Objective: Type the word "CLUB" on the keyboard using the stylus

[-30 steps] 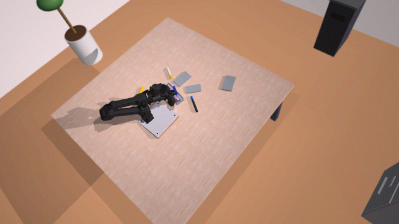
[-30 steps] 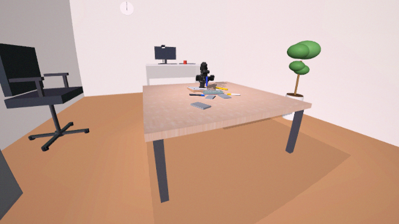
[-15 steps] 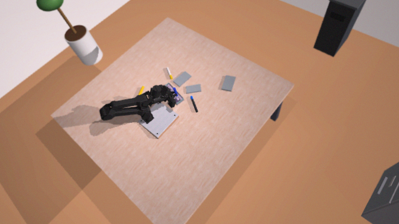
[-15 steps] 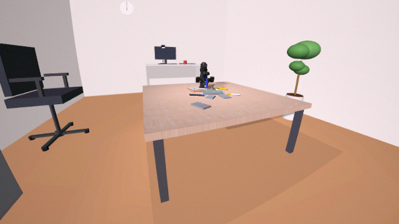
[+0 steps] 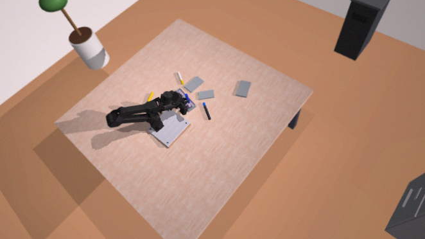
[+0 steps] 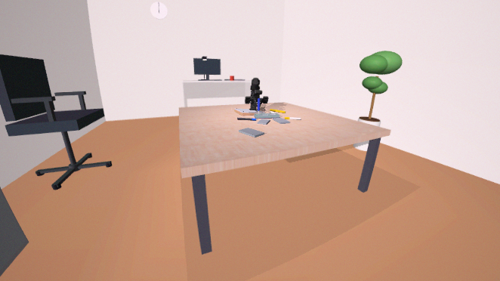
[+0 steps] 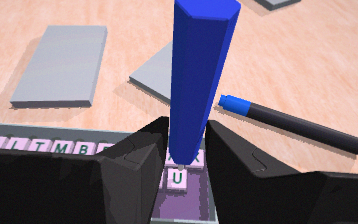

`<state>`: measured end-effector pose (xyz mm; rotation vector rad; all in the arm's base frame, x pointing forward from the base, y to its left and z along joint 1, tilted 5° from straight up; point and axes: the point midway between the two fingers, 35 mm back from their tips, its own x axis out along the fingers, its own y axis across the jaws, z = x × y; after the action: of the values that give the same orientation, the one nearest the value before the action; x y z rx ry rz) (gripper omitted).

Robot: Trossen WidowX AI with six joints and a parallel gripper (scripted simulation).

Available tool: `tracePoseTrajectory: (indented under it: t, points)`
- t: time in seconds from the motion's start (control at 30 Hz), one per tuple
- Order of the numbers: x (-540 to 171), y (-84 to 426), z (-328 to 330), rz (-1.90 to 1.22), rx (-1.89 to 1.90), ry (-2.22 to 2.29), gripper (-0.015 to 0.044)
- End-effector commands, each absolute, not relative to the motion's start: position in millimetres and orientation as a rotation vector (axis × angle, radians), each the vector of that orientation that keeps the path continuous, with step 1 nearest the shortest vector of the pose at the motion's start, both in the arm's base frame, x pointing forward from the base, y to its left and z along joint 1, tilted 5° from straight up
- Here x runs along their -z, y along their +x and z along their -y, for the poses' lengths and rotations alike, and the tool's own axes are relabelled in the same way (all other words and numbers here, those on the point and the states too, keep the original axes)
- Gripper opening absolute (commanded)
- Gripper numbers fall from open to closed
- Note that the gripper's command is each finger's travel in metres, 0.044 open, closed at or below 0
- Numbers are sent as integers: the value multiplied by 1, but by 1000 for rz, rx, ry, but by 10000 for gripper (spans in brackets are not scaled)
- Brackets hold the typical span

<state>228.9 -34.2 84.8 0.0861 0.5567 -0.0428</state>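
"Which letters can you read for me?"

"In your wrist view, the keyboard (image 5: 193,109) (image 6: 267,116) (image 7: 30,131) has dark green letters on pale pink keys. Along the row to the left you have L (image 7: 15,145), T (image 7: 39,146), M (image 7: 61,148) and B (image 7: 83,149). The key just right of B is too covered for you to make out."

"And on the other side?"

"You get a partly covered X (image 7: 195,159), and U (image 7: 177,178) in the row nearer you. The key beside X is mostly hidden. From the top and exterior, your keyboard's lettering is too small to read."
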Motion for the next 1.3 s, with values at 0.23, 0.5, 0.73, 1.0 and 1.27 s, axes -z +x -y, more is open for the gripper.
tracePoseTrajectory:
  t: [0.23,0.5,0.73,1.0,1.27]
  points:
    - [-83,229,34,-557,38,81,81]
    - [-83,228,32,-557,38,81,81]
    - [-83,228,32,-557,38,81,81]
    - [-81,227,33,-557,38,81,81]
    - [-76,227,32,-557,38,81,81]
